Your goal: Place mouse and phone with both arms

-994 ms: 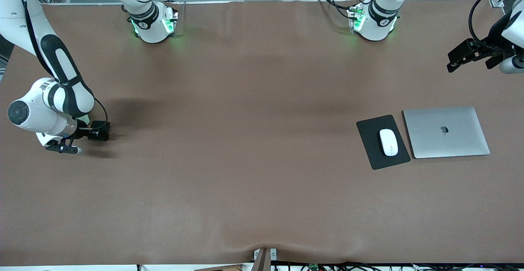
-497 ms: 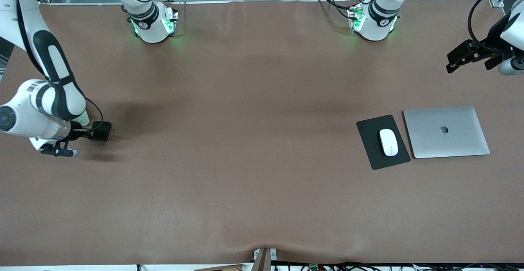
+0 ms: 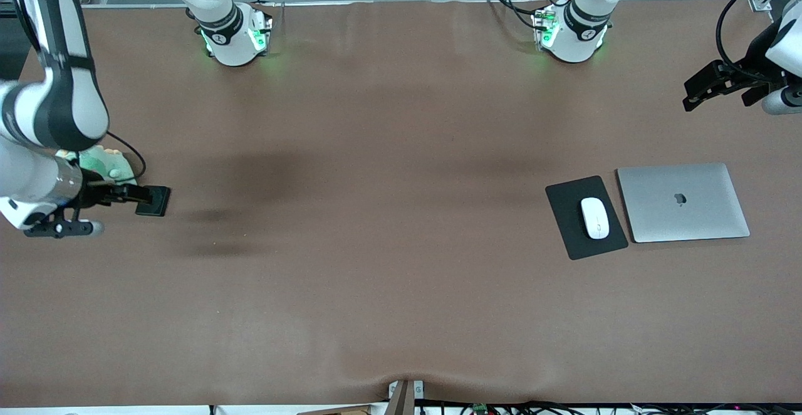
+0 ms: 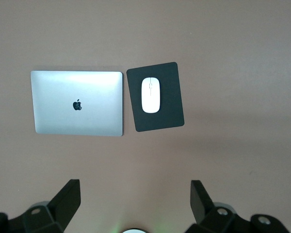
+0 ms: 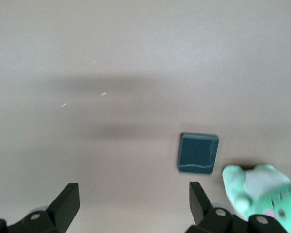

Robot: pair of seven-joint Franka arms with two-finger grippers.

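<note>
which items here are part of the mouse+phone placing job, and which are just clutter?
Part of the job:
- mouse, on the mouse pad
- phone, flat on the table at the right arm's end
- right gripper, open, up beside the phone
- left gripper, open, waiting

Just lying about:
- closed laptop, beside the pad
- green plush toy, beside the phone

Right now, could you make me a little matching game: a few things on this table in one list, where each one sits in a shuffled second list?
Things:
1. mouse
2. phone
3. laptop
4. green toy

Places:
A. flat on the bare table toward the right arm's end
B. on the black mouse pad
C. closed, beside the mouse pad, toward the left arm's end
D. partly hidden by the right arm, beside the phone

Pairs: 1-B, 2-A, 3-C, 4-D
</note>
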